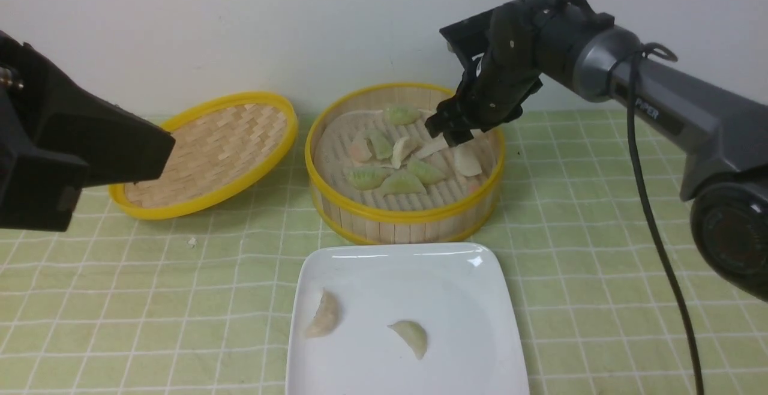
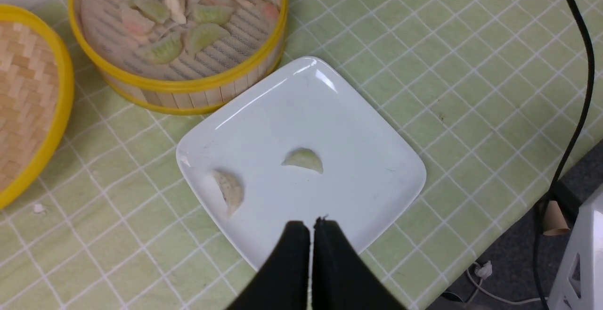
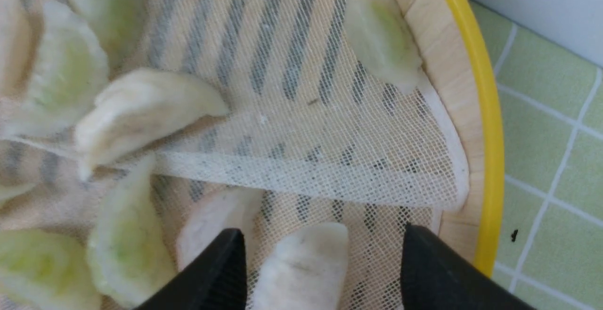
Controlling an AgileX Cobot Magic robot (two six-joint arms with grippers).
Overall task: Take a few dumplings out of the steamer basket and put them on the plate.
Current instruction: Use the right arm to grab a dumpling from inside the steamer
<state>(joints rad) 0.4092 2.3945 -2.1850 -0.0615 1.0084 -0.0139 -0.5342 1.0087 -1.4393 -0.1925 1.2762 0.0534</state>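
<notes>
A: Right gripper (image 3: 324, 253) — fingertips apart, nothing clamped, over the steamer basket (image 1: 403, 215). Left gripper (image 2: 312, 227)?

B: Fingers together, on the plate side (image 1: 408, 275); looks idle.

A: Likely target?

B: The pale cream dumpling (image 1: 467, 161), I'd judge. Lies on the basket's liner, on the near side of the right fingertips in the front view. Right arm (image 1: 654, 95) clearly the nearer.

A: Long axis?

B: Runs roughly near-to-far, leaning slightly. In the wrist view one end shows between the two fingers, so they seem set to come down along its flanks — a squeeze across the narrow width.

A: Neighbours?

B: A pinkish dumpling (image 3: 217, 223) just beside it; one finger could catch that going down.

A: Tally on the plate?

B: Two, one pinkish (image 1: 324, 315), one pale green (image 1: 411, 337), well apart. Task partway, by my reckoning.
</notes>
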